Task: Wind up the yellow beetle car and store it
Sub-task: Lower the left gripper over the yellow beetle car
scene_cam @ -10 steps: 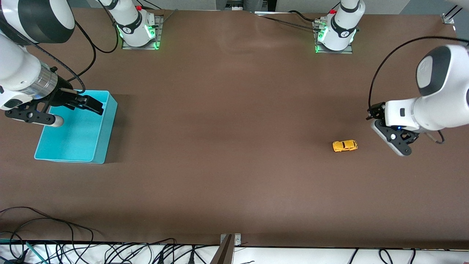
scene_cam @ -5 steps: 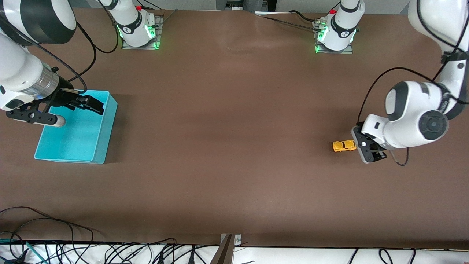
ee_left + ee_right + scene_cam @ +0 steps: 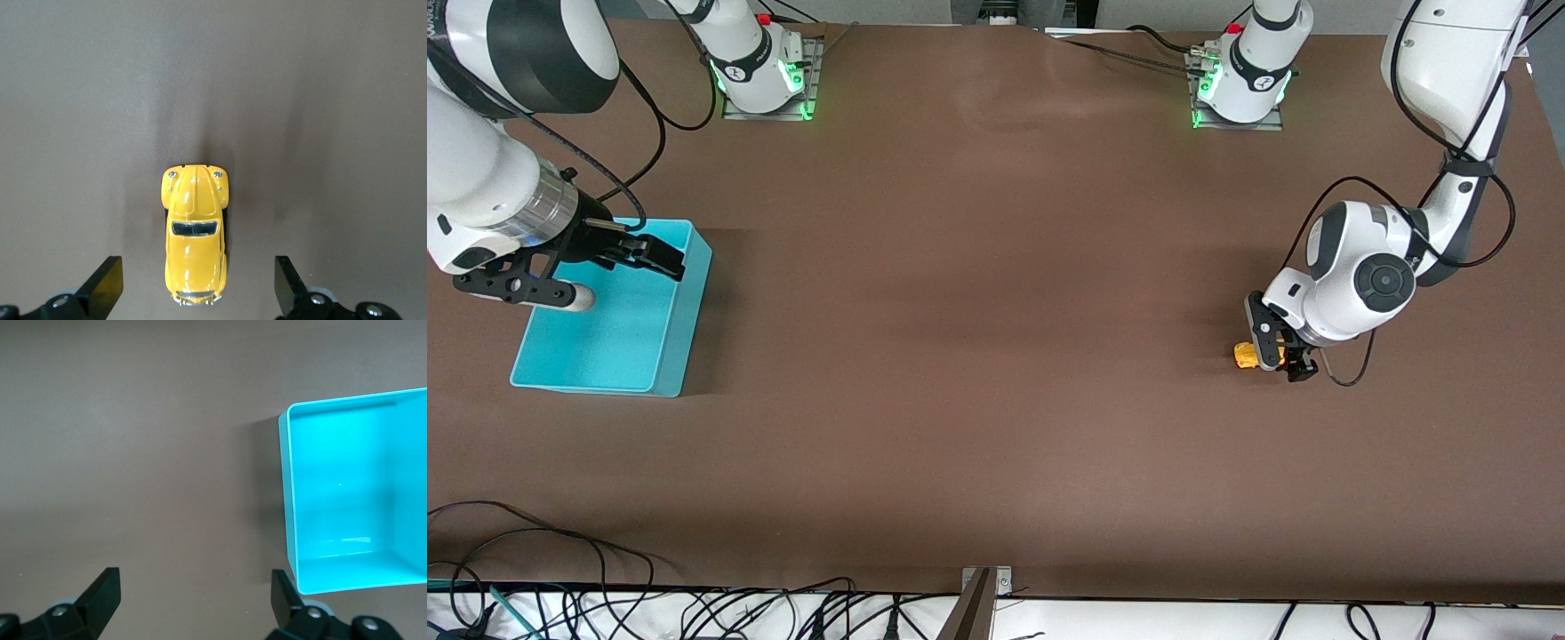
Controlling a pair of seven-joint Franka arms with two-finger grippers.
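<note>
The yellow beetle car (image 3: 1243, 355) stands on the brown table toward the left arm's end. My left gripper (image 3: 1278, 353) is down over it, open, and covers most of it in the front view. In the left wrist view the car (image 3: 195, 227) lies lengthwise between the spread fingers of the left gripper (image 3: 197, 285), with a gap on each side and no touch. My right gripper (image 3: 669, 260) is open and empty, hovering high over the table beside the blue bin (image 3: 694, 302). In the right wrist view the right gripper (image 3: 195, 593) is over bare table beside the bin (image 3: 288, 487).
The blue bin is empty and stands at the right arm's end of the table. Both arm bases (image 3: 760, 62) stand along the table's back edge. Cables (image 3: 605, 604) lie past the table's front edge.
The left arm has swung in from the table's end and lowered its open gripper over the car. The car has not moved. The right gripper has stayed put.
</note>
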